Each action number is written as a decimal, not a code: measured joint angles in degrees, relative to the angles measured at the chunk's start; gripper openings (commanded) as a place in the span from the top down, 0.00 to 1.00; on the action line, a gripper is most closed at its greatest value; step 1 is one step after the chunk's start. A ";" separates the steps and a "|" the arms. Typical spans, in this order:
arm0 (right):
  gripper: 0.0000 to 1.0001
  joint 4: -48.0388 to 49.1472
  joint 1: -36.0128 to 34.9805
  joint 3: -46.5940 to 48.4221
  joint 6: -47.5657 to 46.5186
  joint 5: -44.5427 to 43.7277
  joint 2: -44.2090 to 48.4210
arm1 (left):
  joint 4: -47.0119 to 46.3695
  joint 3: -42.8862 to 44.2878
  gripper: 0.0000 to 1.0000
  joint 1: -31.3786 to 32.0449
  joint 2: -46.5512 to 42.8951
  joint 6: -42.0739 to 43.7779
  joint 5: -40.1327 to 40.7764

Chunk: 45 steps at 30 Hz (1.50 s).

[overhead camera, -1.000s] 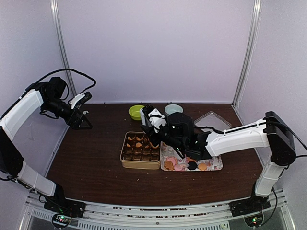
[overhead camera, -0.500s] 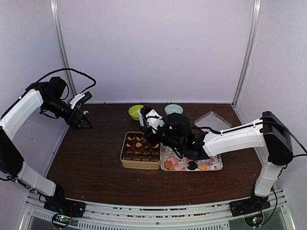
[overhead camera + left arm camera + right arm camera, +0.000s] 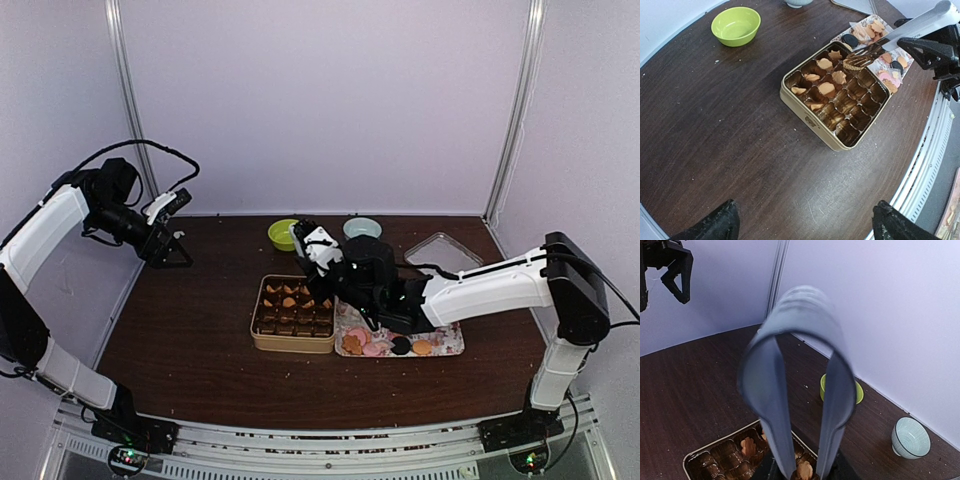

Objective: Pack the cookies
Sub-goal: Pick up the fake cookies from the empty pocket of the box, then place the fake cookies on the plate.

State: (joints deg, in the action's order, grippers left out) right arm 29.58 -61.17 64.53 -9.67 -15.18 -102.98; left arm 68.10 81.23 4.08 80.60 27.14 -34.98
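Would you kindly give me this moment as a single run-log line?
left fingers: open, idle | right fingers: clamp tongs | tongs: pinch cookie over tin | tray: more cookies waiting

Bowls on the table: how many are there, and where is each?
2. The green bowl sits at the back, beyond the cookie tin; the pale striped bowl sits to its right, level with it. The right arm could hide another.

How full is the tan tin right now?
Partly filled. In the left wrist view, cookies lie in about seven cups at one end of the tin; the remaining plastic cups are empty.
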 measured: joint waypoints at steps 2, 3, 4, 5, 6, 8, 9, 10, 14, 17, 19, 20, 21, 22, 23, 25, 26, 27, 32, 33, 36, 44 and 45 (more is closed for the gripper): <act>0.86 0.04 0.00 -0.04 -0.17 -0.22 0.22 | 0.02 0.02 0.05 -0.02 0.02 0.00 -0.07; 0.89 0.11 0.00 -0.07 -0.22 -0.31 0.37 | 0.02 0.02 0.05 0.00 0.02 0.00 -0.11; 0.93 0.20 0.00 -0.09 -0.24 -0.33 0.55 | 0.02 0.02 0.05 0.00 0.02 0.00 -0.17; 0.96 0.26 0.00 -0.11 -0.24 -0.35 0.66 | 0.02 0.02 0.06 0.00 0.02 0.00 -0.22; 0.98 0.35 0.00 -0.11 -0.24 -0.33 0.74 | 0.02 0.02 0.06 0.00 0.04 0.00 -0.26; 1.00 0.66 0.00 -0.42 -0.22 -0.31 0.96 | 0.02 0.02 0.06 0.00 0.07 0.00 -0.39; 1.00 0.68 0.00 -0.57 -0.22 -0.26 1.09 | 0.04 0.02 0.06 0.00 0.07 -0.02 -0.42; 1.00 0.70 0.00 -0.79 -0.20 -0.17 1.29 | 0.04 0.02 0.06 -0.02 0.07 0.00 -0.42; 1.00 0.63 0.07 -1.51 -0.02 0.66 1.84 | 0.07 0.02 0.06 0.00 0.07 0.00 -0.44; 1.00 0.63 0.46 -2.05 0.57 1.64 2.32 | 0.07 0.02 0.06 0.00 0.07 0.00 -0.44; 1.00 0.70 0.70 -2.29 1.03 2.05 2.49 | 0.07 0.02 0.06 -0.02 0.07 0.00 -0.44; 1.00 0.81 0.83 -2.36 1.25 2.16 2.51 | 0.09 0.02 0.06 -0.02 0.07 0.00 -0.44; 1.00 1.07 0.87 -2.60 1.49 2.29 2.62 | 0.09 0.02 0.06 0.00 0.07 0.02 -0.46; 1.00 1.14 1.01 -3.04 1.79 2.29 3.02 | 0.11 0.02 0.06 0.00 0.07 0.02 -0.46; 1.00 1.07 1.16 -3.52 2.16 2.32 3.63 | 0.13 0.02 0.06 0.00 0.07 0.02 -0.46; 1.00 0.52 1.42 -4.35 2.47 2.29 5.55 | 0.17 0.02 0.06 -0.02 0.07 0.15 -0.48; 1.00 0.07 1.60 -4.83 2.60 2.34 7.08 | 0.24 0.02 0.06 0.00 0.07 0.20 -0.50; 1.00 -0.22 1.79 -5.27 2.69 2.34 8.31 | 0.35 0.02 0.06 0.00 0.07 0.24 -0.55; 1.00 -0.48 3.48 -9.57 4.68 2.29 17.84 | 0.81 0.02 0.07 0.00 0.07 0.39 -0.83; 1.00 -0.28 3.74 -10.40 5.14 2.25 19.06 | 0.85 0.02 0.07 0.00 0.07 0.39 -0.87; 1.00 0.44 4.46 -13.68 6.49 1.81 21.33 | 0.96 0.02 0.07 0.00 0.07 0.42 -0.96; 0.96 -0.22 5.57 -20.06 9.38 1.03 19.08 | 0.98 0.04 0.06 0.00 0.07 0.42 -1.09; 0.88 -0.15 5.62 -20.06 9.73 1.05 18.75 | 0.98 0.04 0.06 -0.02 0.07 0.42 -1.09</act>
State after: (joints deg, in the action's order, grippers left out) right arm 29.43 -55.55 44.47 0.05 -14.13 -84.23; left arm 69.08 81.28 4.05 80.66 27.55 -36.07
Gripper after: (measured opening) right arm 0.243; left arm 0.942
